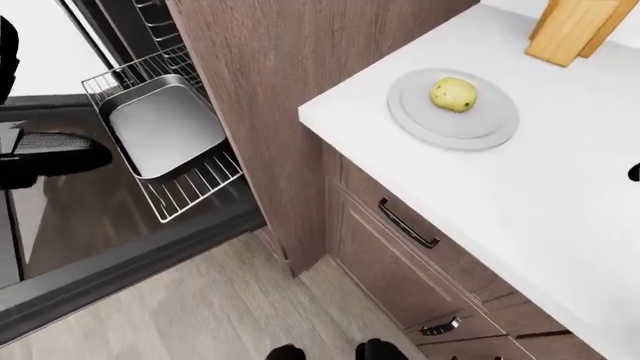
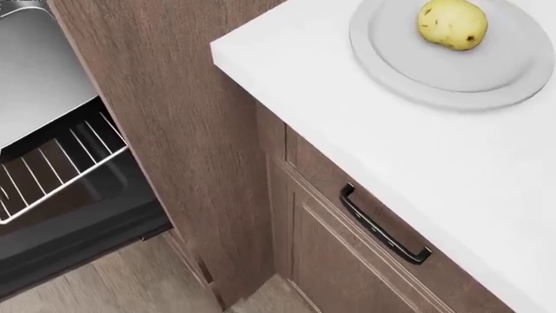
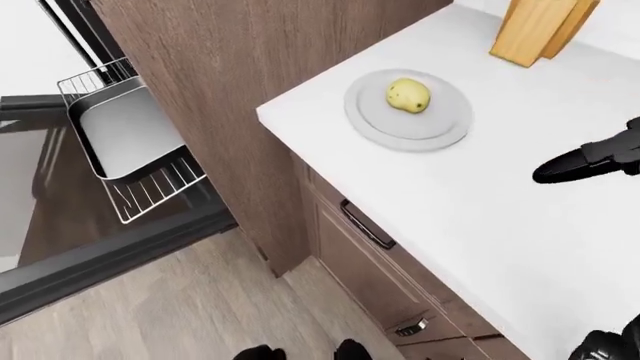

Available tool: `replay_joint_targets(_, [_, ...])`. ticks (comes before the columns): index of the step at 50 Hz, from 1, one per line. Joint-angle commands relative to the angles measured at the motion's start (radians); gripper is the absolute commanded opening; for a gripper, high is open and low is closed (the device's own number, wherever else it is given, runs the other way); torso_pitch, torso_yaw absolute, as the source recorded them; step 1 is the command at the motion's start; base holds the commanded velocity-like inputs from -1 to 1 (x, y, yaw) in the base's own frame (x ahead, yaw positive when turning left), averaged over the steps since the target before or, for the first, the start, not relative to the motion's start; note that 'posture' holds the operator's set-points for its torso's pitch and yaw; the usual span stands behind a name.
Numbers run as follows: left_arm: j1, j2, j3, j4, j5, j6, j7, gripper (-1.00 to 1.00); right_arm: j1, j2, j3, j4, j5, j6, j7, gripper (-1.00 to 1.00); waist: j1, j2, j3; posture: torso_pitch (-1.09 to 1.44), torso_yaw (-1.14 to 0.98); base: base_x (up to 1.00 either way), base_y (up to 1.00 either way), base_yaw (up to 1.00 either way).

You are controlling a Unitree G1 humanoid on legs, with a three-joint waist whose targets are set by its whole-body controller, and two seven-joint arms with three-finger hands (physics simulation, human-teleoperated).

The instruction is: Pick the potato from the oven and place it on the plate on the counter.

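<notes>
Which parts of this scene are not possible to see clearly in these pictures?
- Right hand: right-eye view, cut by the right edge; finger state unclear.
- Left hand: left-eye view, a flat dark shape; fingers indistinct.
- Oven interior: dark, cut by the top edge.
- Wooden board: top cut off.
- Potato underside: hidden against the plate.
</notes>
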Motion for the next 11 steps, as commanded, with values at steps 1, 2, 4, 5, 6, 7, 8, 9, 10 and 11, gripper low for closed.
replay_joint_targets(1, [0.022, 0.048, 0.086, -0.031, -0.074, -0.059, 0.033, 1.0, 0.017, -0.049, -0.072, -0.054, 0.071, 0.026, -0.006, 1.0, 0.001, -0.001, -0.025, 1.1, 0.0, 0.0, 0.0, 0.0])
replay_joint_targets(2, [0.047, 0.062, 0.121, -0.048, -0.084, -0.07, 0.035, 1.0, 0.05, -0.046, -0.117, -0.079, 0.1, 0.025, -0.014, 1.0, 0.0, -0.002, -0.021, 1.1, 0.0, 0.0, 0.0, 0.0])
replay_joint_targets(4, [0.088, 0.074, 0.165, -0.072, -0.107, -0.091, 0.044, 1.0, 0.11, -0.044, -0.191, -0.132, 0.161, 0.024, -0.024, 1.0, -0.002, -0.005, -0.013, 1.1, 0.0, 0.0, 0.0, 0.0])
replay_joint_targets(5, [0.11, 0.07, 0.19, -0.092, -0.113, -0.099, 0.046, 1.0, 0.137, -0.034, -0.234, -0.157, 0.186, 0.027, -0.039, 1.0, -0.002, -0.007, -0.011, 1.1, 0.0, 0.0, 0.0, 0.0])
replay_joint_targets(6, [0.13, 0.066, 0.219, -0.109, -0.121, -0.106, 0.052, 1.0, 0.16, -0.038, -0.279, -0.177, 0.215, 0.035, -0.043, 1.0, -0.002, -0.01, -0.009, 1.1, 0.0, 0.0, 0.0, 0.0])
replay_joint_targets(7, [0.148, 0.061, 0.24, -0.127, -0.117, -0.113, 0.051, 1.0, 0.172, -0.042, -0.316, -0.188, 0.243, 0.032, -0.062, 1.0, -0.002, -0.013, -0.009, 1.1, 0.0, 0.0, 0.0, 0.0])
replay_joint_targets(8, [0.165, 0.055, 0.253, -0.139, -0.109, -0.117, 0.047, 1.0, 0.193, -0.048, -0.346, -0.192, 0.27, 0.025, -0.074, 1.0, -0.001, -0.016, -0.007, 1.1, 0.0, 0.0, 0.0, 0.0])
replay_joint_targets(9, [0.178, 0.045, 0.268, -0.148, -0.114, -0.123, 0.052, 1.0, 0.21, -0.05, -0.377, -0.2, 0.298, 0.023, -0.086, 1.0, 0.0, -0.018, -0.004, 1.1, 0.0, 0.0, 0.0, 0.0])
replay_joint_targets(10, [0.191, 0.039, 0.293, -0.161, -0.105, -0.128, 0.051, 1.0, 0.231, -0.048, -0.41, -0.211, 0.323, 0.021, -0.095, 1.0, 0.0, -0.02, -0.002, 1.1, 0.0, 0.0, 0.0, 0.0])
replay_joint_targets(11, [0.206, 0.039, 0.326, -0.164, -0.116, -0.127, 0.055, 1.0, 0.253, -0.044, -0.441, -0.218, 0.343, 0.014, -0.106, 1.0, 0.0, -0.023, 0.0, 1.1, 0.0, 0.0, 0.0, 0.0])
